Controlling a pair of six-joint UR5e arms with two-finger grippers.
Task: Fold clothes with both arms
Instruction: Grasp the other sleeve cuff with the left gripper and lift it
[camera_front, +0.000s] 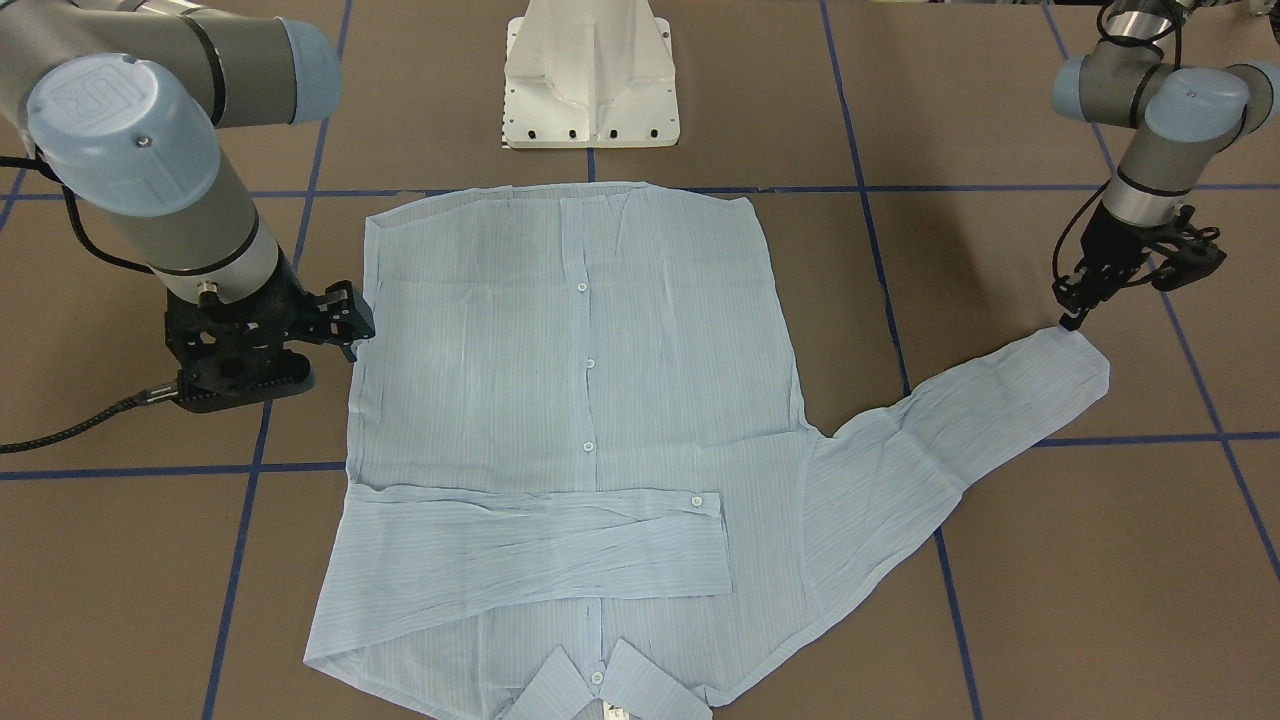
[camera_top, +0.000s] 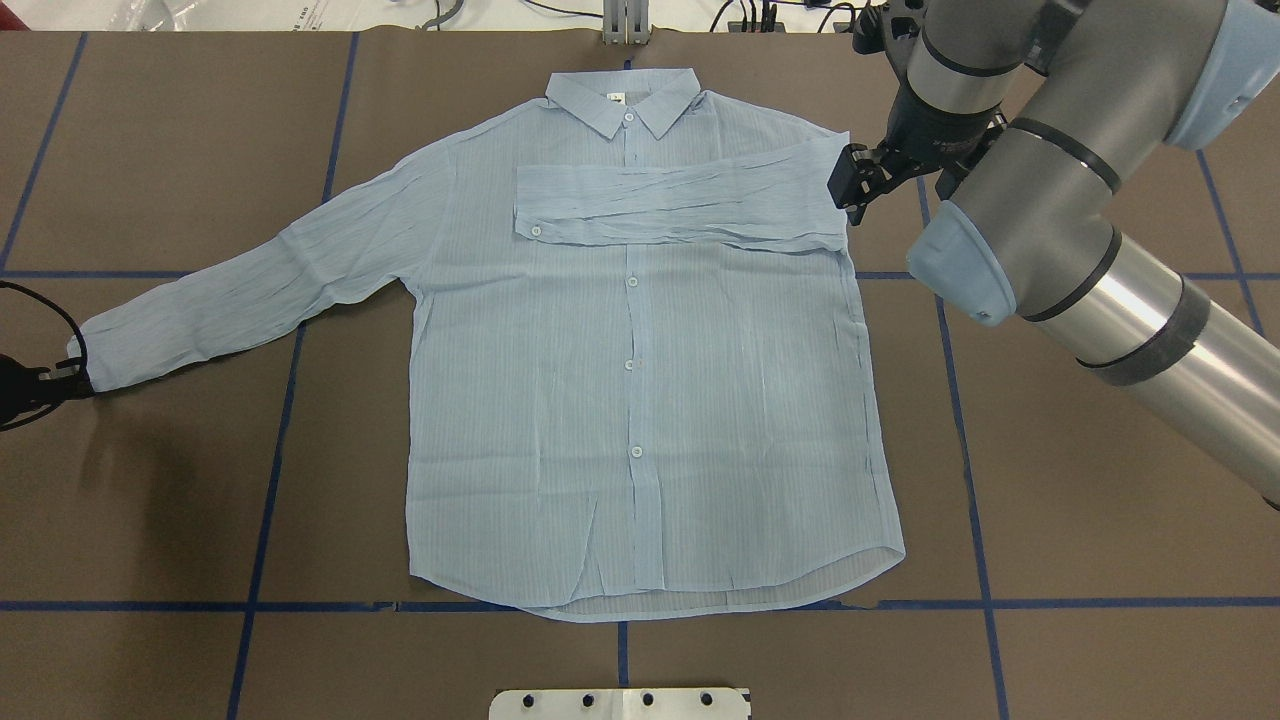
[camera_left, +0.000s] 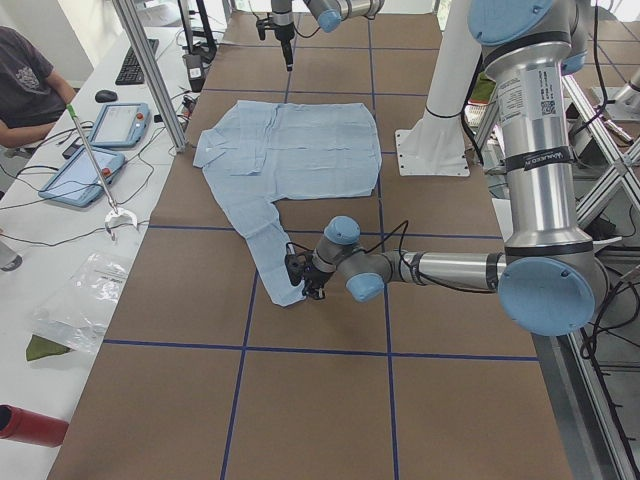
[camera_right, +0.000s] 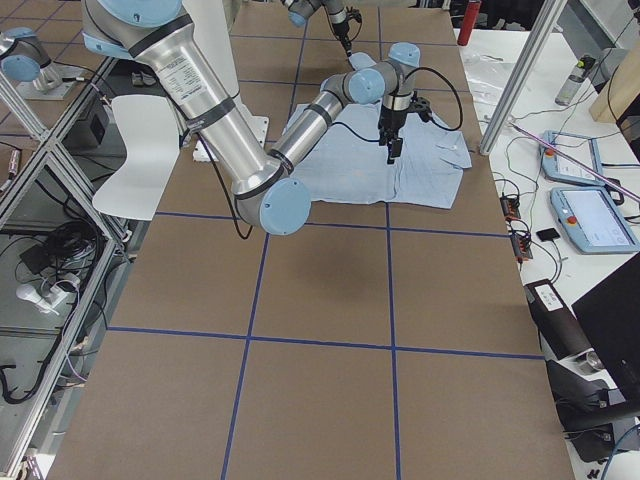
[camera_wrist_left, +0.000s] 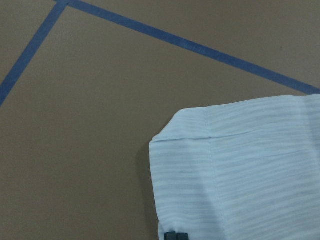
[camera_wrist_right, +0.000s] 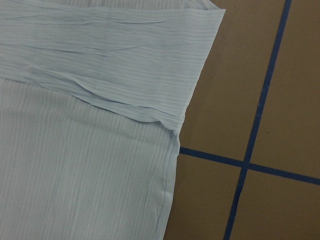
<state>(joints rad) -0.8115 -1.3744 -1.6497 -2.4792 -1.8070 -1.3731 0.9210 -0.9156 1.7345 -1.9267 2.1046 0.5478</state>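
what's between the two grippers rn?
Just the shirt, spanning from the left gripper at one sleeve end to the right gripper at the far shoulder. Overhead view shows it.

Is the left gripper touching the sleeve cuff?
Yes. Left wrist view: the left gripper overlaps the sleeve cuff, closed on the cloth.

Pale blue striped shirt flat, buttoned; one sleeve across chest; other outstretched

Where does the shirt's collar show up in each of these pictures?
Front-facing: collar bottom centre.
Overhead: collar top centre.
Left side: left end of shirt.
Right side: shirt's right end.
Left wrist: not in it.
Right wrist: not in it.
Landmark: white pedestal base, beyond the hem, opposite the collar.
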